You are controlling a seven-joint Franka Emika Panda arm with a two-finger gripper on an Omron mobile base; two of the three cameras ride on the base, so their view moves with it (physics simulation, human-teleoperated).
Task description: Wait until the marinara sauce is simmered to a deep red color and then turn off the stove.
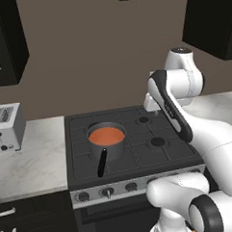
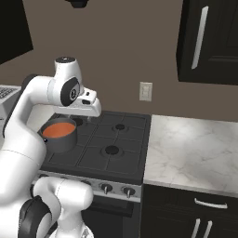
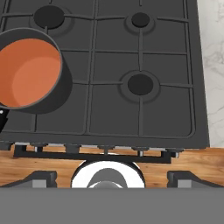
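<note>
matt black stove (image 1: 134, 146) grates, smooth orange-red marinara sauce (image 1: 106, 136), veined marble counter (image 2: 195, 148), brushed silver toaster (image 1: 6, 127)

arm (image 1: 220, 136): glossy white rounded links | joints: dark grey bands | claw (image 3: 107, 177): dark tips

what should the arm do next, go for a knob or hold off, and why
Probably hold off. The marinara sauce in the saucepan looks orange-red, not deep red, so turning off the stove seems premature. The open gripper hangs above the stove's front edge, touching nothing; waiting there looks sensible.
</note>
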